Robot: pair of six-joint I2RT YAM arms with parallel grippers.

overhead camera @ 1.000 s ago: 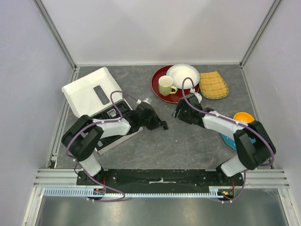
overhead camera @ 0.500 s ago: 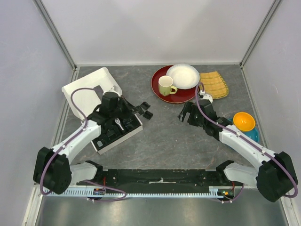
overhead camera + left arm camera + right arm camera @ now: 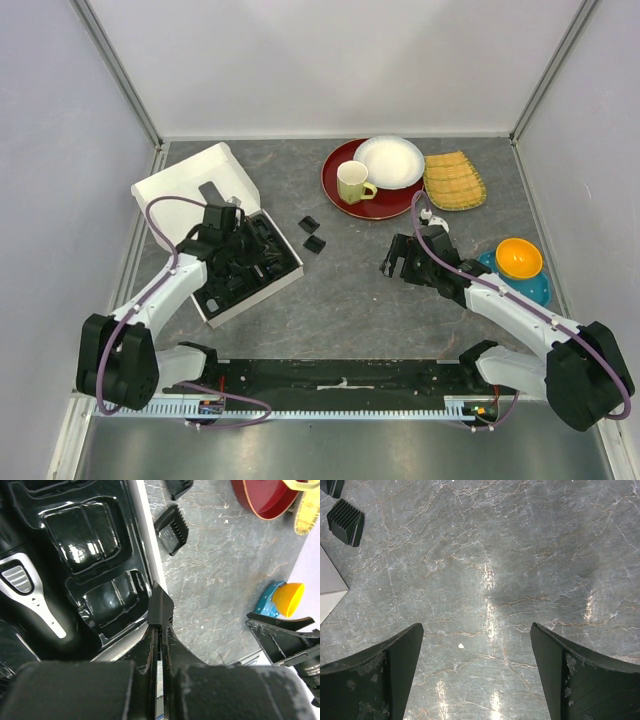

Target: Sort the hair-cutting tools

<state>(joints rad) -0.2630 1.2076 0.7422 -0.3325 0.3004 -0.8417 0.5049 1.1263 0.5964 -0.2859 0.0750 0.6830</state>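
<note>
1. One hair clipper (image 3: 35, 600) is lying in the black tray (image 3: 82, 530) of the white box (image 3: 185, 190), far left; I'm reading that piece as sorted.
2. I'm holding the left gripper (image 3: 160, 602) over the tray's right rim, fingers pressed flat together, gripping a small black comb guard at the tips.
3. Just right of the box, two loose pieces are lying on the table (image 3: 350, 300): the nearer comb guard (image 3: 315, 243) and the farther comb guard (image 3: 309, 224), close together but apart.
4. I'm judging the step as putting the held comb guard into the tray. That means carrying it over the tray, lowering it to a pocket, and opening the fingers.
5. I'm hovering the right gripper (image 3: 475, 665) over bare table, fingers spread wide and empty; the nearer loose guard is showing at its camera's upper left.
6. Room is lying open between the arms. Further right, the red plate (image 3: 340, 208) with the yellow mug (image 3: 351, 182) and the orange bowl (image 3: 518, 258) are crowding the edge, so I'm planning a leftward approach from the near side.
</note>
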